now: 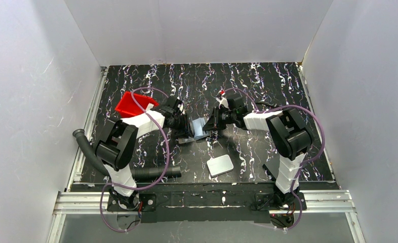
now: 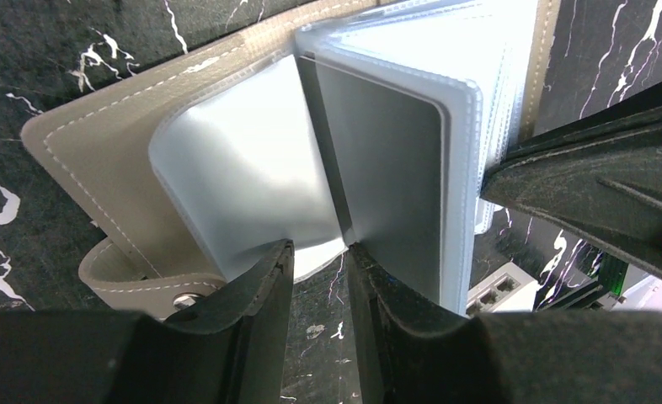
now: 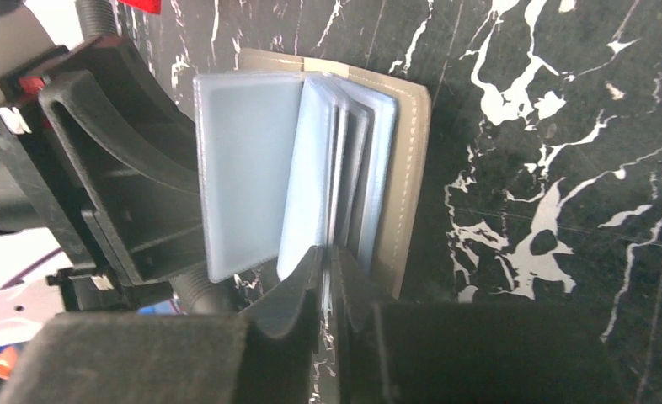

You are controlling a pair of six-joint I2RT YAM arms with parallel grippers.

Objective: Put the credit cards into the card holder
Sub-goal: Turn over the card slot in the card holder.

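The grey-brown card holder [image 1: 199, 128] lies open mid-table between both grippers, its clear plastic sleeves fanned up. In the left wrist view its stitched cover [image 2: 100, 143] lies flat, and a grey credit card [image 2: 387, 168] sits inside one sleeve. My left gripper [image 2: 319, 261] is slightly open, with the fold of the sleeves at its tips. It shows at the holder's left in the top view [image 1: 183, 126]. My right gripper [image 3: 326, 261] is at the holder's right [image 1: 210, 124], pinched shut on a thin pale sleeve edge beside the cover [image 3: 403, 168]. I cannot tell if a card is in that sleeve.
A thick white rounded slab [image 1: 220, 165] lies near the front edge. A red open tray [image 1: 131, 104] sits at the left behind the left arm. A black corrugated hose [image 1: 146, 173] runs along the front left. White walls enclose the table.
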